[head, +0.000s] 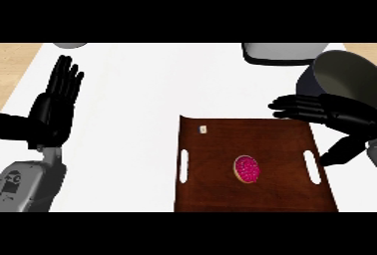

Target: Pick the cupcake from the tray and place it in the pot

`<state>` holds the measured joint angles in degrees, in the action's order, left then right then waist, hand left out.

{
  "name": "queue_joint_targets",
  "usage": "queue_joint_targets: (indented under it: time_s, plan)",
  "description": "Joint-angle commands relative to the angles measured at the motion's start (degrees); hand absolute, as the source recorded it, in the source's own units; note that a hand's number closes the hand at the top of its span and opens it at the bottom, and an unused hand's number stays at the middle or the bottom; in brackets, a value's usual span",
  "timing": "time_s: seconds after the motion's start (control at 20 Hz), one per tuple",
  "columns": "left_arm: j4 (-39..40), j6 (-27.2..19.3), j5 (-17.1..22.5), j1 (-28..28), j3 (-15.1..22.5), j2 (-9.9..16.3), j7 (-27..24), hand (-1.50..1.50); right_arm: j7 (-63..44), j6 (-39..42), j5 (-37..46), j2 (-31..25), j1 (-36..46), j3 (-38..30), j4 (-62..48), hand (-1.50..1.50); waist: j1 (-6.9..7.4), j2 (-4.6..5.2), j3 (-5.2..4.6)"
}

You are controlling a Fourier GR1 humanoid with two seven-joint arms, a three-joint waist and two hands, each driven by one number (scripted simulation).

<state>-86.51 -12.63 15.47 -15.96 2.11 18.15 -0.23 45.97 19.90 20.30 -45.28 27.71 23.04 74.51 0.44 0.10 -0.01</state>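
A cupcake (247,169) with bright pink topping lies near the middle of a dark brown wooden tray (221,191) with two slot handles. A dark grey pot (343,73) stands at the back right, just beyond the tray's far right corner. My right hand (333,115) hovers open over the tray's right edge, fingers stretched leftward and thumb pointing down, above and to the right of the cupcake and in front of the pot. My left hand (53,107) rests open at the left, fingers up, holding nothing.
A small pale tag (203,129) sits near the tray's far left corner. A grey-rimmed object (283,52) lies at the counter's back edge, left of the pot. Another grey object (69,45) shows at the back left. The white counter (140,99) spreads between tray and left hand.
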Motion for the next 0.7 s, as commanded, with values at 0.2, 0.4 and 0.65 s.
queue_joint_targets:
  time_s: [0.2,0.4,0.65]
  plan:
    - [-1.1,-1.6,-2.9,-1.2,0.2,-2.3,1.8,0.0,-7.3,5.5,7.6,3.4,0.0,2.5,3.3,-1.5,-0.37,-0.15,0.0]
    - [3.5,3.3,0.1,-2.8,-4.5,-0.2,0.0,0.0,-7.6,5.9,10.6,6.2,-2.3,3.1,2.2,-1.5,-0.4,0.0,0.0]
    - [-1.2,2.0,-2.9,-0.6,-3.3,-2.1,2.5,0.0,-9.7,8.0,15.7,9.4,-5.3,1.9,5.7,-1.5,-0.38,-0.11,0.01]
